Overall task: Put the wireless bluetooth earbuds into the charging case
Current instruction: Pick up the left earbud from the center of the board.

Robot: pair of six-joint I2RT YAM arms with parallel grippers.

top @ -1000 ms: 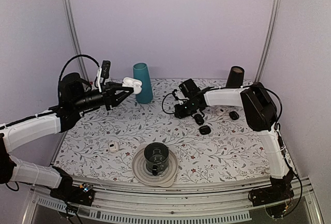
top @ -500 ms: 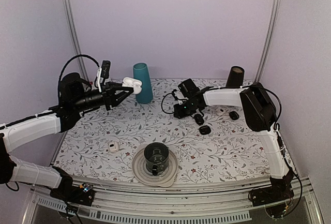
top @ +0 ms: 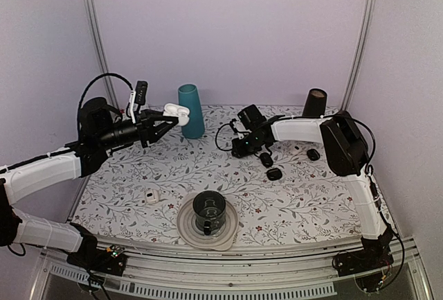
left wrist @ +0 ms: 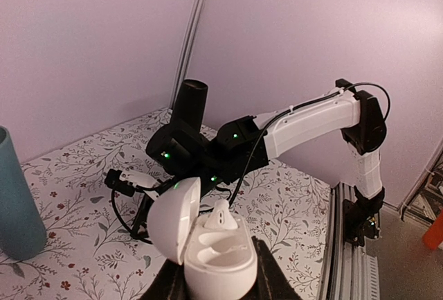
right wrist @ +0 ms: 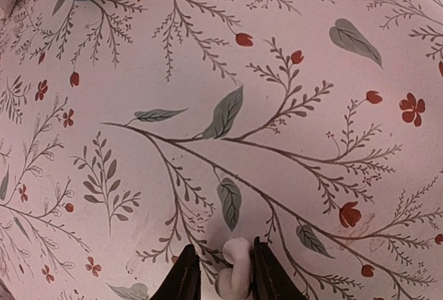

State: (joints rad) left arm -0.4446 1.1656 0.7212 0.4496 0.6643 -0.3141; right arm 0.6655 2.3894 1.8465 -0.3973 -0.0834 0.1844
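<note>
Plain lilac walls point(top: 228, 30) and silver corner posts point(top: 93, 37) enclose a table point(top: 304, 196) covered in floral-print cloth.

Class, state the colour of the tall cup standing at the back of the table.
The tall cup is teal; the top external view shows it best.

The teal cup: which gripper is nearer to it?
Left. The left gripper, shut on the open charging case, hangs just left of the teal cup; the right gripper, open around an earbud, is farther, to its right.

Open white charging case point(left wrist: 211, 255), one earbud point(left wrist: 220, 215) seated, held aloft; second earbud point(right wrist: 234, 274) between open fingers.
</note>
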